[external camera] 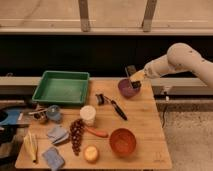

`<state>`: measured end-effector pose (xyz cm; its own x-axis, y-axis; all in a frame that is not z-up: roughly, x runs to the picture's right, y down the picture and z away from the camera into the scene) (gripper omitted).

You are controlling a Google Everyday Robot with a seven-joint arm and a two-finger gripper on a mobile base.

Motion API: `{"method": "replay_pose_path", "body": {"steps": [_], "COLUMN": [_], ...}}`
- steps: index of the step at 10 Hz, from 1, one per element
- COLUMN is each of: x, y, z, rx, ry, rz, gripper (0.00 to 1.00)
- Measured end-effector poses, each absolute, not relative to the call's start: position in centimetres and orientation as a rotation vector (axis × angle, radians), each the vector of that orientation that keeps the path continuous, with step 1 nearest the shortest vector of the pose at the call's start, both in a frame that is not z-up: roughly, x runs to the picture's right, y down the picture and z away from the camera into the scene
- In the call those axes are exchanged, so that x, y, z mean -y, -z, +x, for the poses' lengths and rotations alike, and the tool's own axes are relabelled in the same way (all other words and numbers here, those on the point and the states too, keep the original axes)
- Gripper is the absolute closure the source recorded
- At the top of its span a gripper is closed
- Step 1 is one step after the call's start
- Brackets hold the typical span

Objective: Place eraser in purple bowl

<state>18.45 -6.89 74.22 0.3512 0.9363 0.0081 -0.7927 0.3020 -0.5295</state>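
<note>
The dark purple bowl (127, 89) stands at the back right of the wooden table (150, 120). My gripper (135, 81) reaches in from the right on a white arm (175, 59) and hangs just over the bowl's right rim. A small black block, the eraser (136, 84), shows between its fingertips, directly above the bowl. The gripper is shut on it.
A green tray (62, 87) sits at the back left. A long black-handled utensil (116, 107) lies in front of the purple bowl. An orange-red bowl (122, 141), white cup (88, 115), carrot (98, 132), grapes (76, 135), banana (31, 146) and blue cloths (57, 134) fill the front.
</note>
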Motion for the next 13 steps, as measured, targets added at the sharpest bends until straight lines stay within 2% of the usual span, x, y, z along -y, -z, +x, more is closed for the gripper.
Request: {"method": "replay_pose_path", "body": {"steps": [4,7,9,13], "x": [6.8,5.4,4.5,3.4], "y": [-74.2,-73.8,-74.9,-79.8], "z": [18.6,21.6,22.4,20.3], "rx": [0.347,0.373,0.364,0.316], "ry": [-1.177,-1.236,-1.246,-1.239], "rz": [-0.481,-0.447,-0.475,-0.566], "gripper": [1.0,1.0,1.0,1.0]}}
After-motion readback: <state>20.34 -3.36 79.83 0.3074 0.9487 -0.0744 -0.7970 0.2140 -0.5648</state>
